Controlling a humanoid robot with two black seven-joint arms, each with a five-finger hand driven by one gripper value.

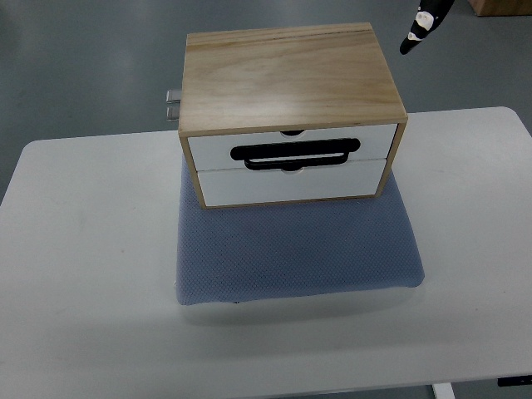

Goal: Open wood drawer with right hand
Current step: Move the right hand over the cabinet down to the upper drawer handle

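From my station I logged the wood drawer box [293, 112] sitting on a blue mat [299, 249] toward the table's [75, 274] far half, long axis running left-right, fronts facing the camera. I counted two white drawers, stacked: upper drawer [291, 150], lower drawer [291, 184], both flush. One black handle [295, 155] lay across their seam. One hand [426, 25] showed, a dark tip at the top right, off the table, beyond the box's far right corner and well apart from the handle. I could not tell its finger state, but it belonged to the right arm.
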